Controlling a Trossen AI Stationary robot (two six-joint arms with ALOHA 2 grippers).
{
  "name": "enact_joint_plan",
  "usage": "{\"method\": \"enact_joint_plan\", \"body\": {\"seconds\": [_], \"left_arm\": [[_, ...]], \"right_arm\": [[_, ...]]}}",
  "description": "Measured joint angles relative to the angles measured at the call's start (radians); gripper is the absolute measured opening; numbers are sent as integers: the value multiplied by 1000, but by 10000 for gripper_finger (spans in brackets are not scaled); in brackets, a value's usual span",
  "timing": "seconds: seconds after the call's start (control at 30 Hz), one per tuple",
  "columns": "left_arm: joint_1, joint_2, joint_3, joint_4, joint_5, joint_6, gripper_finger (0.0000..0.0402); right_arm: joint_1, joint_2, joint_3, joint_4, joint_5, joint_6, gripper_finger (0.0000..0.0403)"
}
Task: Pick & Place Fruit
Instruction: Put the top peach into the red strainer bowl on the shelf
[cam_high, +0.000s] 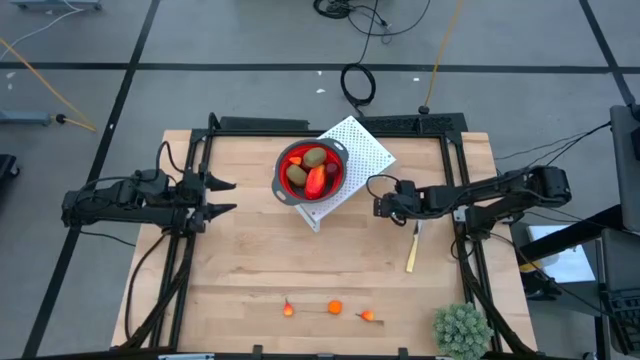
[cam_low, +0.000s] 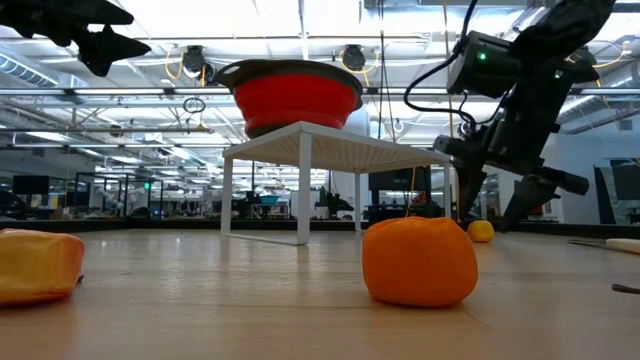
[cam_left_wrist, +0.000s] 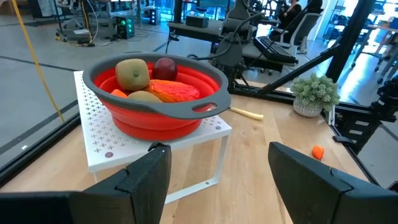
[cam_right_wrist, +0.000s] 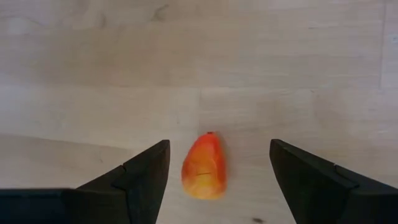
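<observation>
A red collapsible bowl with a grey rim (cam_high: 282, 172) sits on a white perforated stand (cam_high: 365, 150). It holds two olive-brown ovals, a dark red ball and a long red-orange piece (cam_left_wrist: 174, 91). Three small orange fruits (cam_high: 334, 307) lie near the table's near edge. My right gripper (cam_right_wrist: 219, 146) is open and points down at the table right of the stand, its fingers on either side of a small orange fruit (cam_right_wrist: 204, 167) without touching it. My left gripper (cam_high: 232, 197) is open and hovers left of the stand, facing the bowl (cam_left_wrist: 205, 106).
A pale yellow stick (cam_high: 412, 250) lies on the table just nearer than my right gripper. A spiky green plant ball (cam_high: 462, 328) sits at the near right corner. Black frame rails run along the table's left, right and far sides.
</observation>
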Motion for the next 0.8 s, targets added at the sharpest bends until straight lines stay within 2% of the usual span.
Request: {"method": "enact_joint_plan", "body": {"seconds": [0.5,0.8], "left_arm": [[0,0,0,1,0,-9,269],[0,0,0,0,0,-10,269]], "right_arm": [[0,85,2,44,4,-46,264],[1,87,1,39,22,-43,208]]}}
